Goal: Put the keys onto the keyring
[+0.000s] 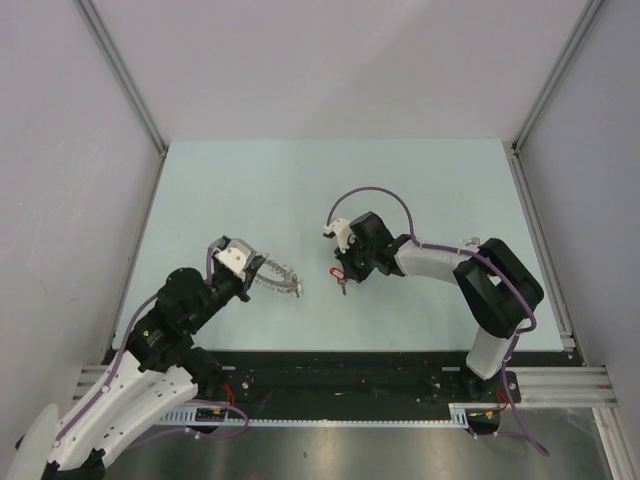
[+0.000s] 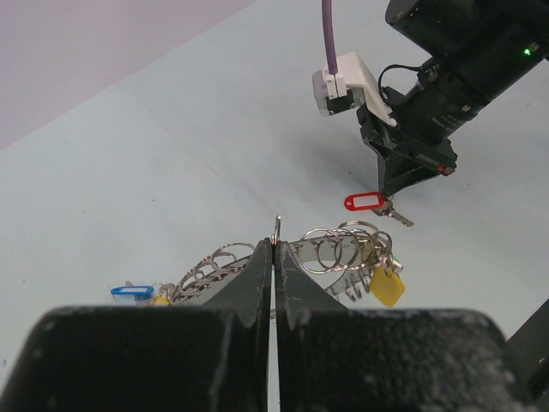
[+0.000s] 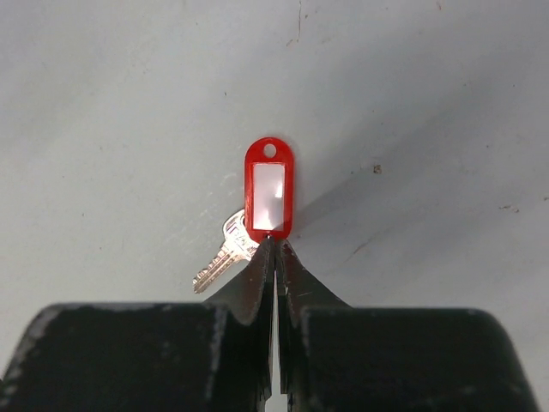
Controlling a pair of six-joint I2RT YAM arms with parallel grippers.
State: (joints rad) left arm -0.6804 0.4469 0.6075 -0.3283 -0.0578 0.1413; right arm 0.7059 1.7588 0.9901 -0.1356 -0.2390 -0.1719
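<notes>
Currently pinched in closed left gripper (image 2: 274, 244): light, floppy keyring (image 2: 333, 247), likely to sag. On the table at closed, empty right gripper (image 3: 274, 245): red key (image 3: 268, 184), its stiff tag end probably the surest hold.

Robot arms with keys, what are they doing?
The left gripper is shut on the keyring, which has a yellow tag and a blue tag among its loops. The right gripper is shut on nothing, just over the red-tagged key, which lies on the table. That key is not on the ring yet.
</notes>
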